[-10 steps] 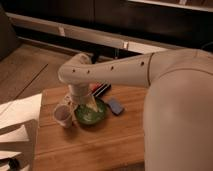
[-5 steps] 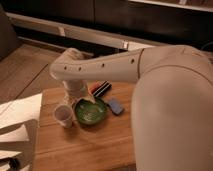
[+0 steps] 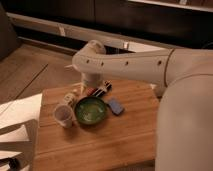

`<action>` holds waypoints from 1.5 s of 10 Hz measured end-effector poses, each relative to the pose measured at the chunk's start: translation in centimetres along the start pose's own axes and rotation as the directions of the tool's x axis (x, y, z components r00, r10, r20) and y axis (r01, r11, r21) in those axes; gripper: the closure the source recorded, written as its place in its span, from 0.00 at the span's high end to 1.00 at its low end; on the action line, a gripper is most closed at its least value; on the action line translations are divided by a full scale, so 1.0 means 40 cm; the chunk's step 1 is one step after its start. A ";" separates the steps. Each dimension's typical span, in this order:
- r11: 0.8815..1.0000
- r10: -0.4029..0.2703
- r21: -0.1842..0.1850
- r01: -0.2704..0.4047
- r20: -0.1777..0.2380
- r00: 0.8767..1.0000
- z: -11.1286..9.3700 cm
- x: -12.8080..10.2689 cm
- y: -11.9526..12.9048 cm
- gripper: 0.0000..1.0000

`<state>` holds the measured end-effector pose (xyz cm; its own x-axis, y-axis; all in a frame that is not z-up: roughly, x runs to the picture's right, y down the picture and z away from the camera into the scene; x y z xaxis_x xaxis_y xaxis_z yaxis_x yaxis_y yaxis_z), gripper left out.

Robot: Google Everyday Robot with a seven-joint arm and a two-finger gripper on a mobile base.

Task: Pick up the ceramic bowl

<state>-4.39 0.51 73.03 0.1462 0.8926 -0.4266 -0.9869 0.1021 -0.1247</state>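
The gripper hung low at the end of a downturned wrist, over the far left part of the bench, and it stood partly open. The ceramic bowl sat upright on the bench just in front of the gripper, on the camera's side and slightly to the right in view. It appeared to rest there unheld, its paler green inside fully exposed. A small pale cup stood just beside the bowl's left rim, a flat blue block lay just beside its right rim, and a dark, red-marked object lay behind it near the wrist. The white arm spanned the scene from the right. Judged from this layout, the grasp had not yet been made. The chief risk was crowding, because a descent onto the near rim could knock the cup over or push the block aside. The glossy, shallow wall could also slip out of a shallow pinch, tipping or dropping the bowl.
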 end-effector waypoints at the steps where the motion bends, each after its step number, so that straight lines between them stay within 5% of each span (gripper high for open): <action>1: 1.000 0.014 -0.019 -0.014 0.011 1.000 -0.003 -0.002 -0.010 0.65; 5: 1.000 0.008 -0.010 -0.008 0.007 1.000 0.004 0.004 0.006 0.65; 7: 0.999 0.044 -0.014 -0.045 -0.061 0.997 0.070 0.049 -0.013 0.65; 10: 0.990 0.134 -0.029 -0.140 -0.165 0.977 0.187 0.104 -0.065 0.65; 15: 0.982 0.171 -0.034 -0.187 -0.267 0.948 0.324 0.116 -0.090 0.65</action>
<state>-1.04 9.96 83.12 -0.0122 0.7465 -0.6653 -0.9940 -0.0817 -0.0734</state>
